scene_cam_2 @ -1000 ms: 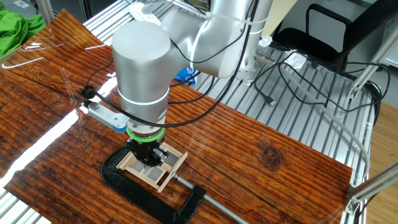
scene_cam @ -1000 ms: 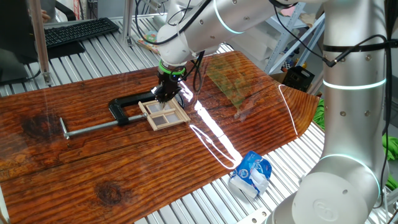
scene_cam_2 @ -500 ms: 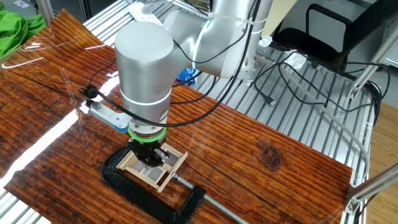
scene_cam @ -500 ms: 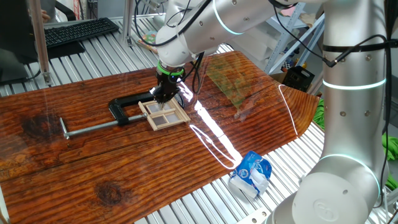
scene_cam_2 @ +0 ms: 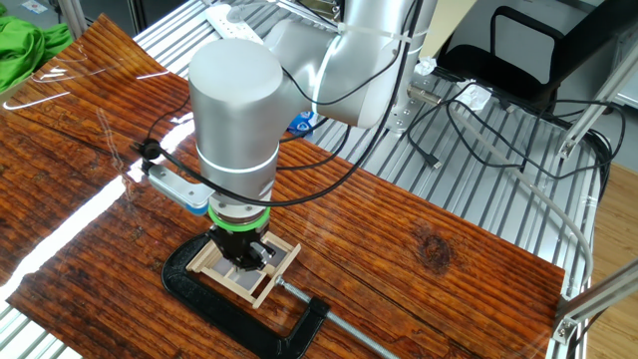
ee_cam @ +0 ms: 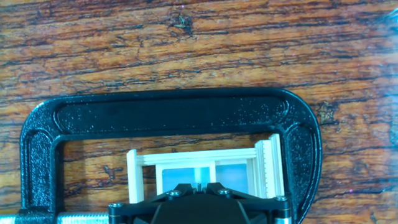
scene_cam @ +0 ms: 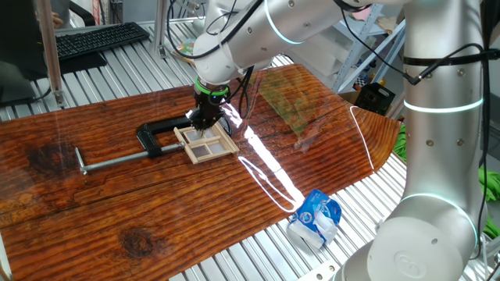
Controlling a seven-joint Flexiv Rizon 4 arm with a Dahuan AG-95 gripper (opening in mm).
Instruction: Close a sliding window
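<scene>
Hovering low over the sliding window (scene_cam: pixel 208 143), the gripper (scene_cam: pixel 205 121) sits above its far edge in one fixed view — the pale frame lies flat on the wooden table (scene_cam: pixel 117 203), held in the black clamp (scene_cam: pixel 160 133). From the other fixed view, the arm hides the fingers above the window. Hand view shows the window inside the clamp's curve — the fingers are together.

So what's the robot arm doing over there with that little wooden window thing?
The arm's gripper is down on the small pale wooden sliding window, which lies flat on the dark wooden table held in a black metal C-clamp. The fingers are shut; how far the window is closed cannot be told.
</scene>
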